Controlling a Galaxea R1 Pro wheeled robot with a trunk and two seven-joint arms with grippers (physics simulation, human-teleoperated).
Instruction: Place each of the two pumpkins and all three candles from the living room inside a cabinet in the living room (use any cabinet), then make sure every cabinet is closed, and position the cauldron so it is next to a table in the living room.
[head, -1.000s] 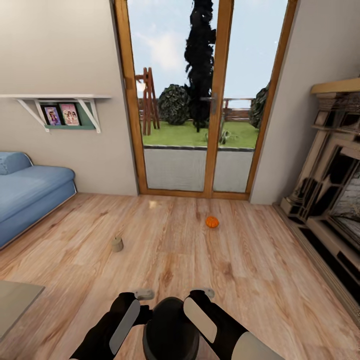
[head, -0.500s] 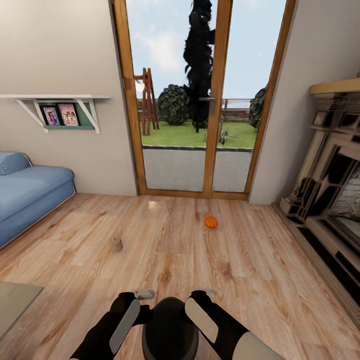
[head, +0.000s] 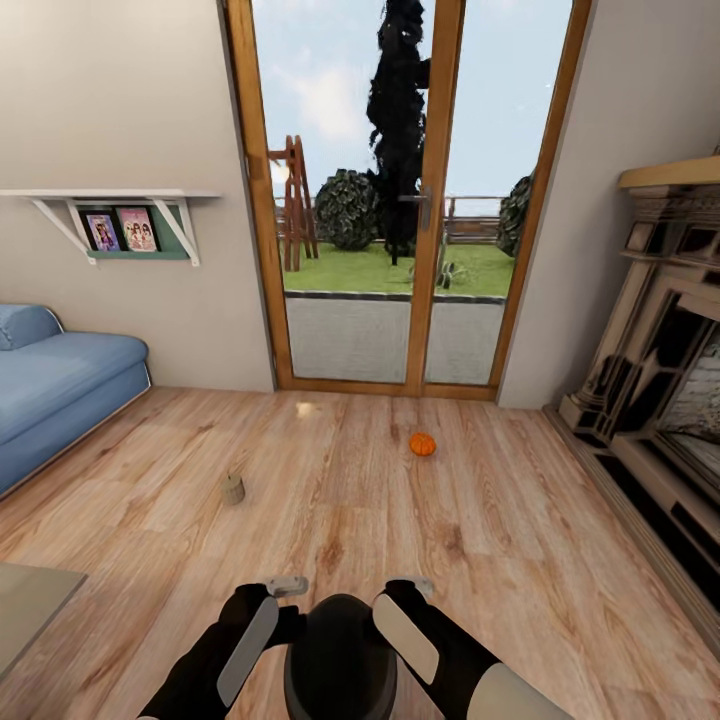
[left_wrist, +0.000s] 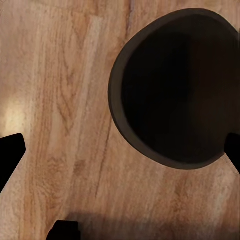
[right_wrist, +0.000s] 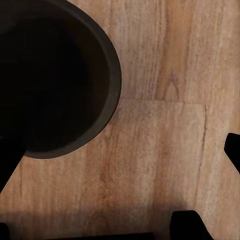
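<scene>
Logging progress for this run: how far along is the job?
Early. Nothing looks stowed: one pumpkin and one candle lie on the wooden floor. In hand: nothing; the cauldron sits between both arms, left end effector and right end effector flanking it. Left: stowing the pumpkins and candles, closing cabinets, placing the cauldron by a table.

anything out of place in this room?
Yes: a pumpkin and a candle sit loose on the bare wooden floor, well apart, near the glass doors. A black cauldron sits on the floor between the arms.
</scene>
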